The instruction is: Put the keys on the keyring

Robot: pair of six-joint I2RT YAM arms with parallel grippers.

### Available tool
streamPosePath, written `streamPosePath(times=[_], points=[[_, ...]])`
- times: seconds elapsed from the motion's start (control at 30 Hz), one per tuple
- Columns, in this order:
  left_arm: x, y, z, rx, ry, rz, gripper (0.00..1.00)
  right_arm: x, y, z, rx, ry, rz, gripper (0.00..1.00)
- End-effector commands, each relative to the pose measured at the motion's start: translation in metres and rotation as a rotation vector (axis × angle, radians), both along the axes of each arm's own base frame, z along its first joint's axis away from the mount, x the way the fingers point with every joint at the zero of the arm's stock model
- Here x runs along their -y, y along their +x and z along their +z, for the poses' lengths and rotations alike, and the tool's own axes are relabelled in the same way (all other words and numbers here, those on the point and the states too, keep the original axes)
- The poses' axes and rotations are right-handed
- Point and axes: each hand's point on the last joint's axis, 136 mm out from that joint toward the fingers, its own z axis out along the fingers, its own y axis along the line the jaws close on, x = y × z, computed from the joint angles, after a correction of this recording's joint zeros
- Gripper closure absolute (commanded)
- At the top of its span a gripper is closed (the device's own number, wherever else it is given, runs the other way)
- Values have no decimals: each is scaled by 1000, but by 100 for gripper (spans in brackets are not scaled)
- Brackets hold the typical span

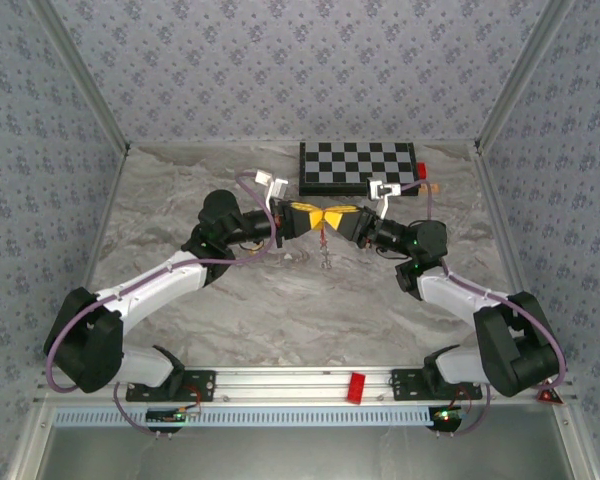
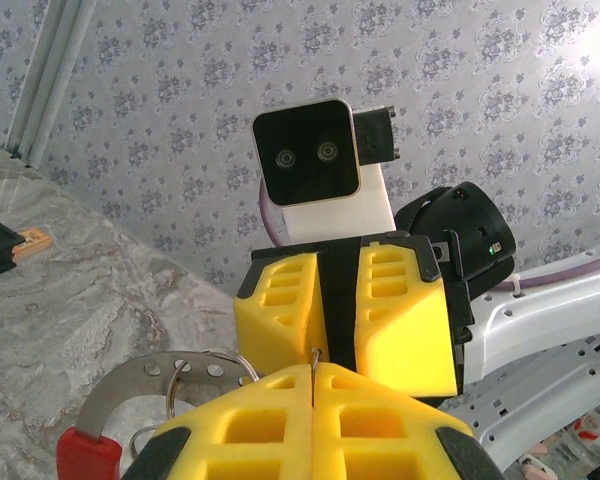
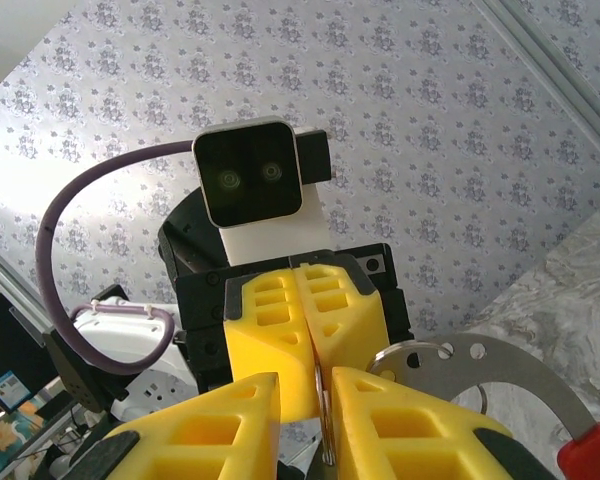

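Left end effector: clamped shut, seemingly on keyring wire.
Right end effector: partly open around thin metal strip.
Relation: tips meet; keyring hangs just below.

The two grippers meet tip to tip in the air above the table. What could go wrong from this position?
1. The left gripper pinches only a thin wire. The keyring beside it could slip out and fall to the table.
2. The right gripper is still open around a thin metal strip, probably a key, edge-on. It may twist and miss the ring.
3. The grippers stand tip to tip, so a small push could knock the left grip loose.
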Motion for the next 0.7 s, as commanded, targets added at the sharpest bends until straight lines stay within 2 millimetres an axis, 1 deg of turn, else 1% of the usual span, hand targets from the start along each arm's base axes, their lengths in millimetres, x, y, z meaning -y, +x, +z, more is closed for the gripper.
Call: streamPosePath(times=[0.0, 0.07, 0.17, 0.23, 0.3, 0.4, 0.67], points=[[-7, 3, 17, 46, -45, 30, 100, 1, -6, 1, 32, 3, 18, 80], [-6, 3, 17, 43, -46, 30, 100, 0, -6, 1, 34, 3, 22, 80], [-6, 4, 16, 42, -43, 34, 100, 1, -7, 2, 35, 3, 23, 84], [-6, 3, 16, 41, -43, 28, 100, 0, -8, 3, 37, 2, 28, 90], [-6, 3, 16, 42, -42, 30, 100, 0, -7, 3, 37, 2, 29, 92], [-5, 3, 15, 39, -39, 24, 100, -1, -8, 2, 35, -3, 34, 100], [-6, -1, 16, 45, -29, 12, 100, 6, 3, -11, 14, -81, -31, 100]])
